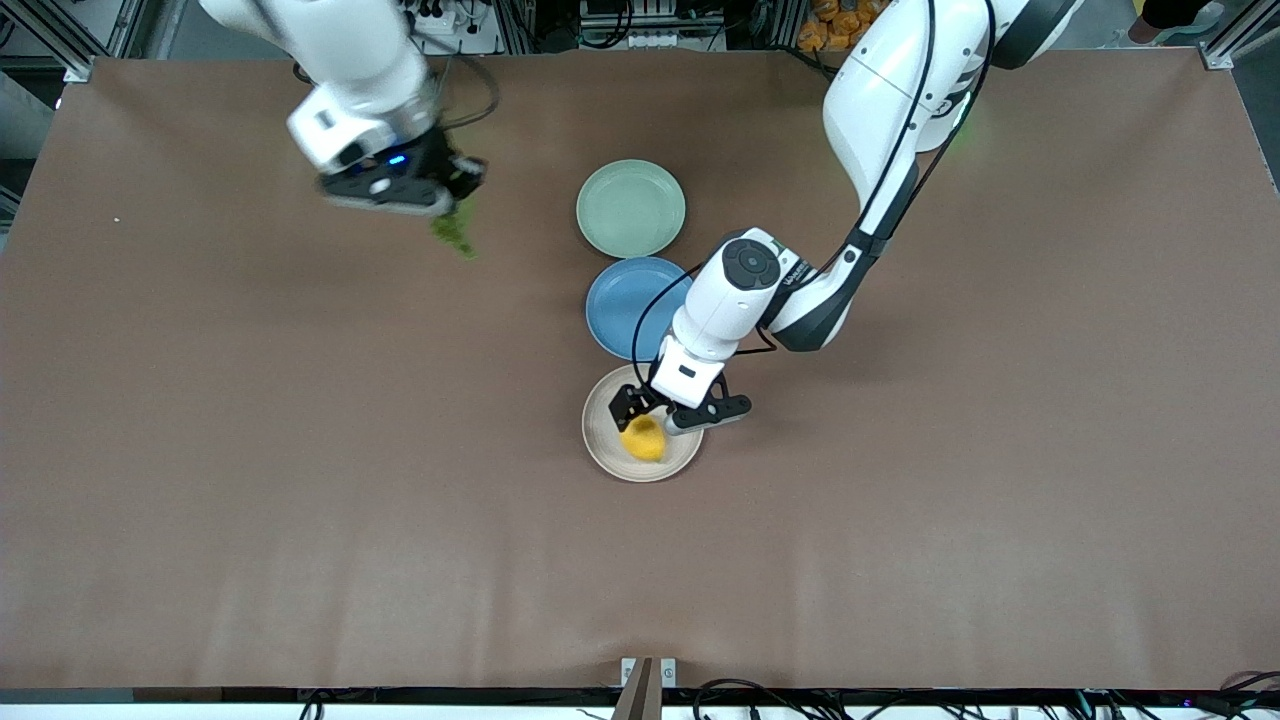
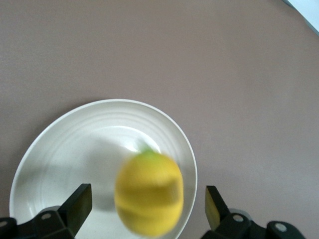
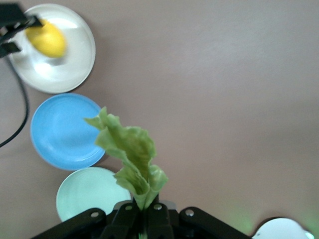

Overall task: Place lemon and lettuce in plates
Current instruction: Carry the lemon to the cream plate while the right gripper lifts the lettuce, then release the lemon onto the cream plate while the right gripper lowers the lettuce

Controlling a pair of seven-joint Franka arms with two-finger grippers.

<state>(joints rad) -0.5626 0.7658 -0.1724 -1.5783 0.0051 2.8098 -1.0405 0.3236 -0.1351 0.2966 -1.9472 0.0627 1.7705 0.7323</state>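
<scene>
The yellow lemon (image 1: 644,438) is in the beige-white plate (image 1: 603,440), the plate nearest the front camera; in the left wrist view the lemon (image 2: 148,193) is blurred between my fingers, touching neither. My left gripper (image 1: 664,414) is open just over that plate (image 2: 60,149). My right gripper (image 1: 452,206) is shut on the green lettuce (image 1: 455,233) and holds it up over bare table toward the right arm's end. In the right wrist view the lettuce (image 3: 130,152) hangs from the shut gripper (image 3: 147,211). The mint green plate (image 1: 630,207) lies bare, farthest from the front camera.
A blue plate (image 1: 630,305) lies between the beige-white and mint green plates, partly under the left arm. The right wrist view shows all three plates in a row, with the blue plate (image 3: 62,129) in the middle. Brown table surface surrounds them.
</scene>
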